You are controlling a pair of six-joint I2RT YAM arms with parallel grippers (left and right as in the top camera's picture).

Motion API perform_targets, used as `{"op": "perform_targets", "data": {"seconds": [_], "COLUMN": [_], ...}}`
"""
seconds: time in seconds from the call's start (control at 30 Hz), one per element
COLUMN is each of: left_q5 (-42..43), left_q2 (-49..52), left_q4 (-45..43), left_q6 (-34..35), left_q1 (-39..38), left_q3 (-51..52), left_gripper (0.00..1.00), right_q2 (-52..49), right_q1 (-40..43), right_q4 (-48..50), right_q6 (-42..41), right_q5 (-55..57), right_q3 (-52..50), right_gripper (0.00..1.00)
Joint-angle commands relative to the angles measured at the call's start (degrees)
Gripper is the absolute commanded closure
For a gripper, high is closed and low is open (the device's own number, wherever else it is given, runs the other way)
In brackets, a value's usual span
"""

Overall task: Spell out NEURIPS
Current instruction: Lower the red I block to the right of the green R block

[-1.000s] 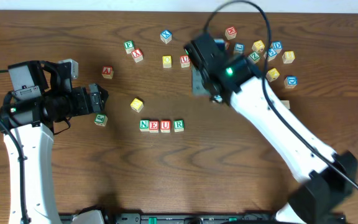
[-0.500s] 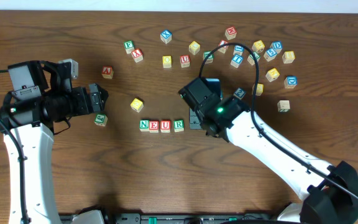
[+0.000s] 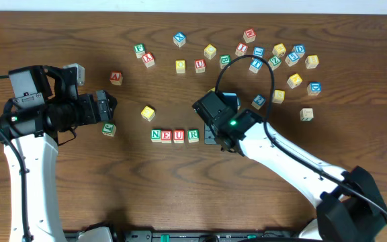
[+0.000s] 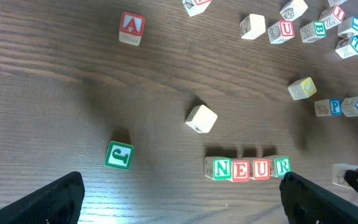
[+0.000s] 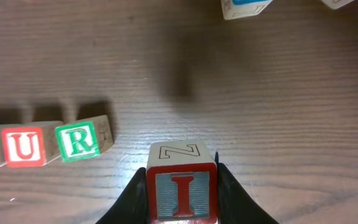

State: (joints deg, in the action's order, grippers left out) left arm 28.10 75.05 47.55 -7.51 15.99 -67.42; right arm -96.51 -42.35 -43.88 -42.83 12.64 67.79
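Note:
A row of cubes reads green N [image 3: 156, 135], red E [image 3: 167, 136], red U [image 3: 179, 136], green R [image 3: 193, 135] at the table's middle. My right gripper [image 3: 211, 134] hovers just right of the R. In the right wrist view it [image 5: 182, 194] is shut on a red I cube [image 5: 182, 196], a gap away from the R [image 5: 78, 141]. From overhead the arm hides the I. A blue P cube [image 4: 335, 107] lies farther back right. My left gripper [image 3: 110, 106] [image 4: 182, 205] stands open and empty, left of the row.
Many loose letter cubes are scattered along the back, from a green one [image 3: 139, 49] to a blue one [image 3: 314, 87]. A yellow cube [image 3: 148, 113], a red A [image 3: 115, 78] and a green cube [image 3: 109, 129] lie near my left gripper.
My right arm has swung from the back cluster down to the right end of the NEUR row, carrying the I cube. The left arm has not moved.

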Motion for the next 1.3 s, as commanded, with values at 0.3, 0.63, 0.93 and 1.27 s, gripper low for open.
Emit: {"op": "perform_targets", "data": {"seconds": [0.3,0.63,0.93,1.27], "left_q5": [-0.3,-0.3,-0.3,-0.3], "left_q2": [-0.2,-0.2,-0.2,-0.2], "left_q4": [0.0,0.0,0.0,0.0], "left_q6": [0.3,0.3,0.3,0.3], "left_q1": [0.2,0.2,0.2,0.2], "left_q3": [-1.2,-1.2,-1.2,-1.2], "left_gripper": [0.01,0.01,0.02,0.01], "right_q2": [-4.5,-4.5,-4.5,-5.2], "right_q1": [-0.7,-0.9,-0.9,-1.1], "right_q4": [1.3,2.0,4.5,5.2], "right_q6": [-0.9,-0.9,-0.9,-1.1], "right_q5": [0.7,0.7,0.7,1.2], "right_q3": [-0.3,-0.3,-0.3,-0.3], "right_gripper": [0.95,0.96,0.95,0.97]}}
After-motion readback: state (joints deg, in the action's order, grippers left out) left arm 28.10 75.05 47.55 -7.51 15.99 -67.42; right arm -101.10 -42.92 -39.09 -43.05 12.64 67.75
